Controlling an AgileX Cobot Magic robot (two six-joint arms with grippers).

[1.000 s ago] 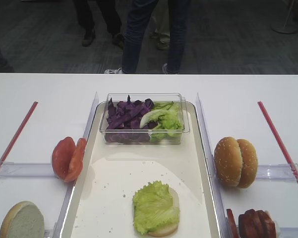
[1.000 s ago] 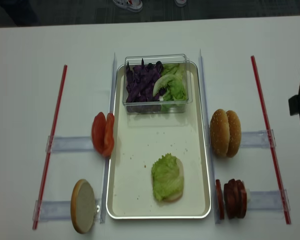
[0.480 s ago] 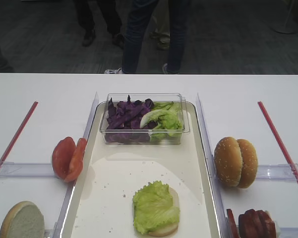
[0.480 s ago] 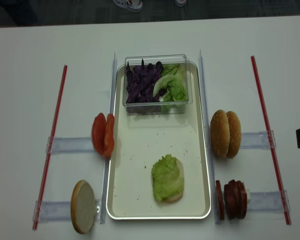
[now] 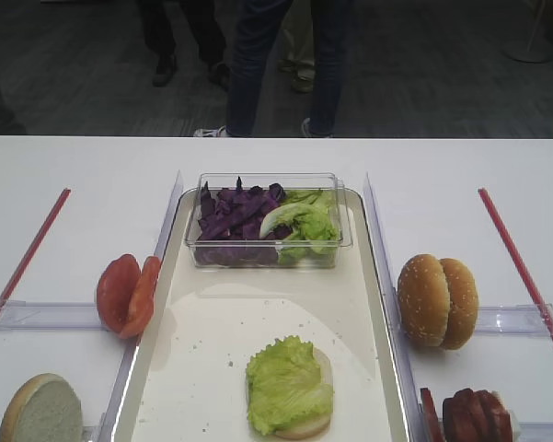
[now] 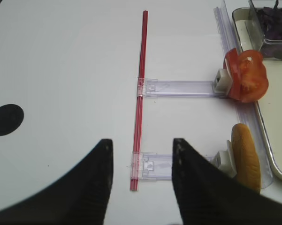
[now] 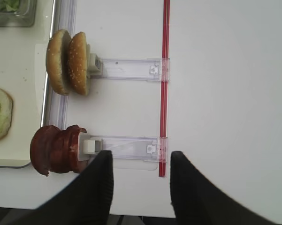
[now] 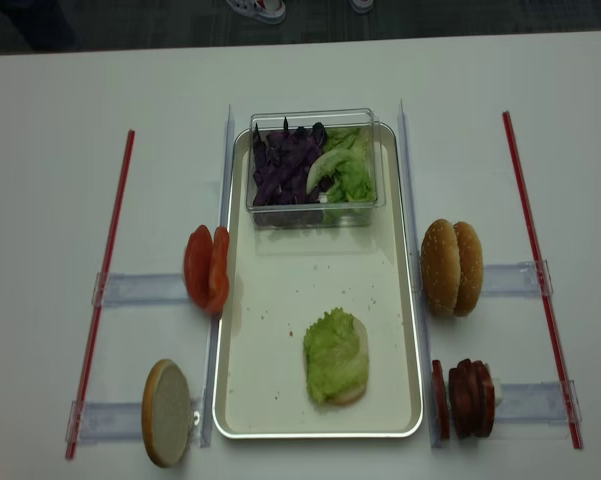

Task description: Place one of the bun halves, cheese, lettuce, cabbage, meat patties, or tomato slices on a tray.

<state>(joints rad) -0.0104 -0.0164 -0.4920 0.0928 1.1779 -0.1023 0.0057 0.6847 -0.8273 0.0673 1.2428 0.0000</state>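
Right gripper (image 7: 140, 185): jaws spread, nothing between them, hovering over bare table (image 7: 225, 93) at the near edge. Meat patties (image 7: 56, 149) sit just ahead and to its left, stood on edge against a clear holder rail (image 7: 124, 146). Two bun halves (image 7: 68, 62) stand on edge further ahead on the same side, on their own rail. Red strip (image 7: 164, 84) runs straight ahead from the gap between the fingers.

Left gripper (image 6: 141, 183): jaws also spread, empty, over bare table. Red strip (image 6: 141, 93) runs ahead from between its fingers. Tomato slices (image 6: 246, 76) are ahead and to its right, on edge at a rail end; one bun half (image 6: 246, 157) is right beside it on the right, on edge.

Tray (image 8: 280, 400) lies between the two grippers. On it, near end: a bun half with lettuce (image 8: 335, 352) on top. Far end: clear tub (image 8: 313, 117) holding cabbage (image 8: 285, 165) and more green leaves.
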